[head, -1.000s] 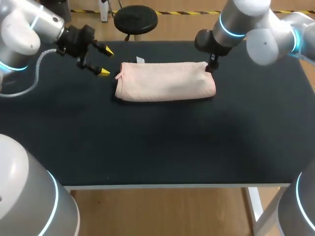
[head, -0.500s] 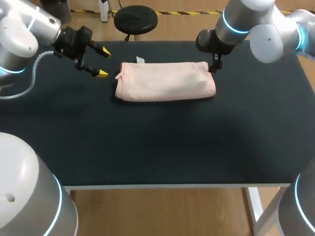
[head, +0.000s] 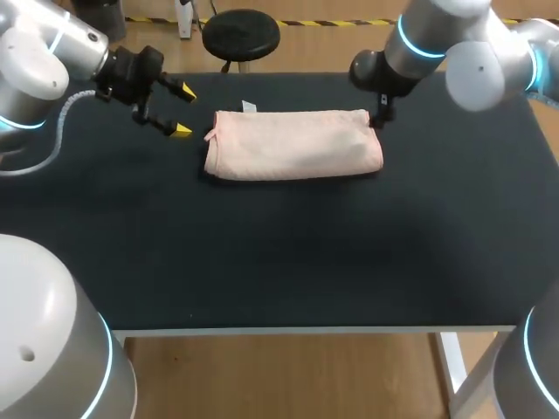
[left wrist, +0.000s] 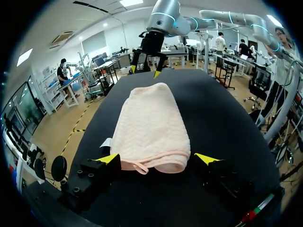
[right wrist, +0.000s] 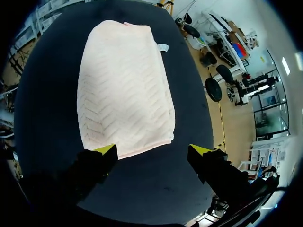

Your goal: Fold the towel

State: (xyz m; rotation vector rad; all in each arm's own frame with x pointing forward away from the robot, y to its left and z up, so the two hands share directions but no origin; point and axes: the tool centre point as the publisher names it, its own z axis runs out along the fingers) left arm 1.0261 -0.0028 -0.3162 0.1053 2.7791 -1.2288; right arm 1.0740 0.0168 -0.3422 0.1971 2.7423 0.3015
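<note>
Nearest, the left jaws: open, gripping nothing. The yellow fingertips [left wrist: 109, 158] are spread wide and held over the desk [left wrist: 222, 118] at the end of the left arm [head: 52, 61].

Item 1, towel [left wrist: 151, 125]:
- Pale pink with a chevron weave, folded into one long band and lying flat on the desk.
- Its near short end is a rounded fold with a hemmed edge and a small loop.
- That end lies just ahead of the left jaws, in line with the gap between the fingertips.
- It is close to both fingertips and touches neither.

Item 2, white tag [left wrist: 106, 142]:
- Small, sticking out from one long edge of the towel near that same end.
- It lies on the desk just ahead of one left fingertip.

Item 3, desk:
- Black and matt, showing on every side of the towel.

Farther, at the towel's opposite short end, the right jaws: open and empty, with the fingertips [right wrist: 106, 150] set well apart.
- The right arm [head: 437, 44] hangs them at the towel's far corner.
- The cloth stretches away ahead of them.
- The nearest corner of the towel lies right beside one fingertip. Whether that finger touches the cloth cannot be told.
- The other fingertip stands over bare desk, beside the towel's long edge.
</note>
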